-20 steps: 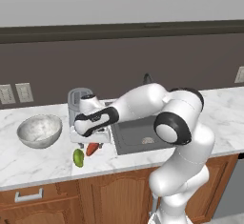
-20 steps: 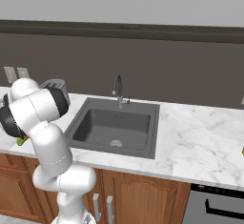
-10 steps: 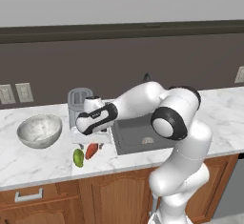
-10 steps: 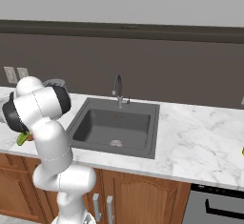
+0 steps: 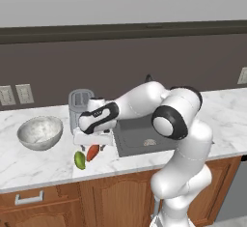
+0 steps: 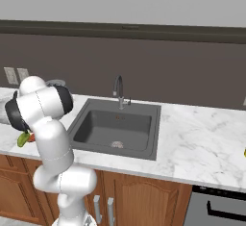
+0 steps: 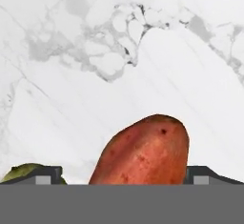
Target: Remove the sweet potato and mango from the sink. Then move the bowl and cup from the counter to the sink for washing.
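A home kitchen: a white marble surface [image 6: 202, 143] runs across the middle of the frame, with a dark sink [image 6: 115, 129] and curved faucet [image 6: 118, 89] at centre. Wooden cabinet doors [image 6: 139, 201] fill the bottom, wall sockets [image 5: 14, 94] sit at left, a toaster [image 5: 79, 104] beside them.

In the hand view, the sweet potato [image 7: 145, 151] and mango [image 7: 21, 173] are cut off — lower parts hidden.

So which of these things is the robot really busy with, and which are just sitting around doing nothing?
Part of the job:
sweet potato, lying on the counter
mango, beside it on the counter
sink, with no fruit left in it
bowl, on the counter, not yet moved
gripper, open above the sweet potato

Just lying about:
toaster
faucet
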Controlling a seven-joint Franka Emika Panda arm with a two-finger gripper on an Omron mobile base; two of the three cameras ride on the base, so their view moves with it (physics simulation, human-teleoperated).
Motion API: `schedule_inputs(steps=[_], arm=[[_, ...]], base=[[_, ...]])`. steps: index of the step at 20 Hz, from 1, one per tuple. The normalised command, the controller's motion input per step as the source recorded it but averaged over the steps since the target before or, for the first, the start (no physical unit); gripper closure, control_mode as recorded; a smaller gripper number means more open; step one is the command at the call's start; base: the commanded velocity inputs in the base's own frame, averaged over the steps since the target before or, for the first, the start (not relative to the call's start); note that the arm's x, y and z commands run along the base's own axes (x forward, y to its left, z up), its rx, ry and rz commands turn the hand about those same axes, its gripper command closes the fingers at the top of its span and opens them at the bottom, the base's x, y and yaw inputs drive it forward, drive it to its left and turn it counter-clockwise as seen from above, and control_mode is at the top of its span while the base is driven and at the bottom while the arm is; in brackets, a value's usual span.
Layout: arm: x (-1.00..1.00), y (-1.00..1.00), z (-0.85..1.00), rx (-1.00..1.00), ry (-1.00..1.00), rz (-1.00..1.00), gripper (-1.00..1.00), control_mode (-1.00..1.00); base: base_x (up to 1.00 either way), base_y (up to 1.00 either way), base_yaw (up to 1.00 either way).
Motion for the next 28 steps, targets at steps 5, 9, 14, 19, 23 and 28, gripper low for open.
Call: schedule_inputs(steps=[5, 9, 14, 19, 23, 28], arm=[[0.0, 0.01, 0.34, 0.0, -0.01, 0.03, -1.0, -1.0], [0.0, 0.03, 0.28, 0.0, 0.0, 0.03, -1.0, -1.0], [0.0, 0.0, 0.23, 0.0, 0.0, 0.04, -1.0, -1.0], [0.0, 0.05, 0.16, 0.0, 0.0, 0.02, -1.0, -1.0], [0.0, 0.08, 0.18, 0.0, 0.0, 0.0, -1.0, -1.0], [0.0, 0.17, 0.14, 0.0, 0.0, 0.0, -1.0, -1.0]], base=[[0.0, 0.0, 0.0], [0.0, 0.0, 0.0], [0.0, 0.0, 0.0], [0.0, 0.0, 0.0], [0.0, 0.0, 0.0], [0.0, 0.0, 0.0]])
